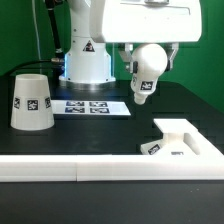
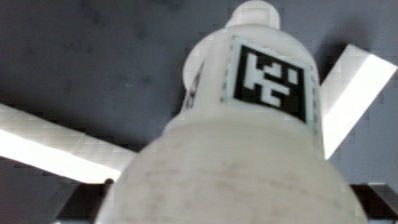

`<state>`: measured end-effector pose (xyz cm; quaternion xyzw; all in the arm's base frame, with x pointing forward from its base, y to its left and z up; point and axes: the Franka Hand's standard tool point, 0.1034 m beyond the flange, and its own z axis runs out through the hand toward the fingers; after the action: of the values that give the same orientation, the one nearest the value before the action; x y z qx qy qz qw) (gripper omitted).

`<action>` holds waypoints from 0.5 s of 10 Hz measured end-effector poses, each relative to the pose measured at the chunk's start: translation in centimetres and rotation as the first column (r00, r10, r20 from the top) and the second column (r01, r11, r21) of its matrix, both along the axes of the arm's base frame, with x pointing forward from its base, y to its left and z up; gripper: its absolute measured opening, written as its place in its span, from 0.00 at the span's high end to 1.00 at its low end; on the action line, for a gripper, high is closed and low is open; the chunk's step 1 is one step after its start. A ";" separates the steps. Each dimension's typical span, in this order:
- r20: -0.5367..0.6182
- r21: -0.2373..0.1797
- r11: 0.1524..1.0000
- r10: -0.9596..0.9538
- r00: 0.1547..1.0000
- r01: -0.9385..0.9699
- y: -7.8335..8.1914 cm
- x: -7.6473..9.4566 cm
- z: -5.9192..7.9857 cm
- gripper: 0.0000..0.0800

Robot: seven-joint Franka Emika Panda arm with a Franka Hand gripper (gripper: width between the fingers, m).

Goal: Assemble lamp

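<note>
My gripper (image 1: 150, 52) is shut on the ball end of the white bulb (image 1: 146, 75) and holds it in the air, tilted, with its tagged neck pointing down toward the table. In the wrist view the bulb (image 2: 240, 120) fills the picture between my fingers (image 2: 80, 205), and its tag faces the camera. The cup-shaped shade (image 1: 32, 100) stands wide end down at the exterior view's left. The flat square stepped base (image 1: 185, 138) lies at the exterior view's right, below and to the right of the bulb.
The marker board (image 1: 92, 106) lies flat between the shade and the bulb. A long white bar (image 1: 60, 170) runs along the near edge, by the base. The robot's own pedestal (image 1: 88, 60) stands behind. White strips (image 2: 39, 138) show under the bulb.
</note>
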<state>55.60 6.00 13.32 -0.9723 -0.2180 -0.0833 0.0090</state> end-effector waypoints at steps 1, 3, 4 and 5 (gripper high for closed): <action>0.067 0.007 1.000 -0.001 0.998 0.000 -0.5 0.1 -0.2 0.28; 0.138 -0.011 0.999 0.050 0.989 -0.049 -0.6 0.1 -0.2 0.28; 0.137 -0.010 0.999 0.053 0.989 -0.052 -0.5 0.7 0.2 0.28; 0.139 -0.007 0.999 0.054 0.989 -0.054 -0.3 1.5 0.8 0.28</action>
<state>57.15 5.67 14.16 -0.9579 -0.2446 -0.1502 -0.0056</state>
